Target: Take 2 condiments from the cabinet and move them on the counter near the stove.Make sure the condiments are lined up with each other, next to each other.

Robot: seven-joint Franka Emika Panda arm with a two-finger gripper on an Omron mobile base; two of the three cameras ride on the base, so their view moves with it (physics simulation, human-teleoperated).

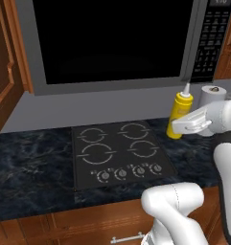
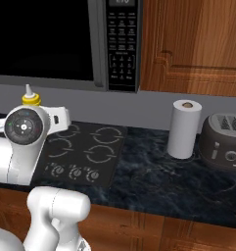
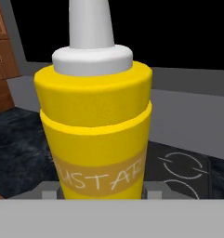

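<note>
The yellow squeeze bottle point(image 1: 179, 111) with its white pointed nozzle is held upright in front of the stove point(image 1: 118, 152), its base in the air above the dark marbled counter point(image 1: 30, 160). My gripper point(image 1: 177, 126) is shut on the bottle's lower body, coming in from the right. In the hand view the bottle point(image 3: 97, 125) sits close between the two fingertips point(image 3: 49, 191). From the right base view its yellow top point(image 2: 31, 99) pokes up behind my wrist. A reddish-brown cabinet door point(image 1: 3, 67) shows at the left edge; the cabinet's inside is out of view.
A black-fronted microwave point(image 1: 112, 40) hangs over the stove. A white paper towel roll point(image 2: 183, 128) and a dark toaster point(image 2: 222, 141) stand on the counter to the right, below another closed wooden wall cabinet point(image 2: 198, 44). Bare counter point(image 2: 149, 176) lies between stove and roll.
</note>
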